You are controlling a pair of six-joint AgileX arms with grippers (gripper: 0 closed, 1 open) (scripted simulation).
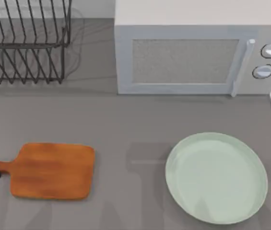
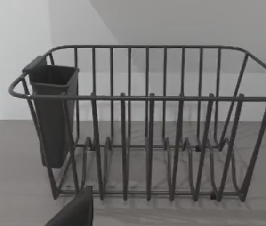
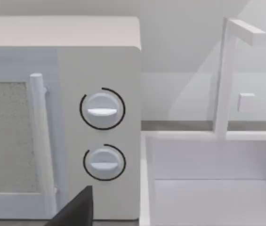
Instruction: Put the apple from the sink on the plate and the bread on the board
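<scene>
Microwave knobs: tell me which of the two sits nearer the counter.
The lower knob, below the upper knob on the microwave front, right of the door handle.

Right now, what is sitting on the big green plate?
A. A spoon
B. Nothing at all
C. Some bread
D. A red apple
B. In the top view the plate shows only its bare pale green surface, and the board to its left is bare too.
</scene>
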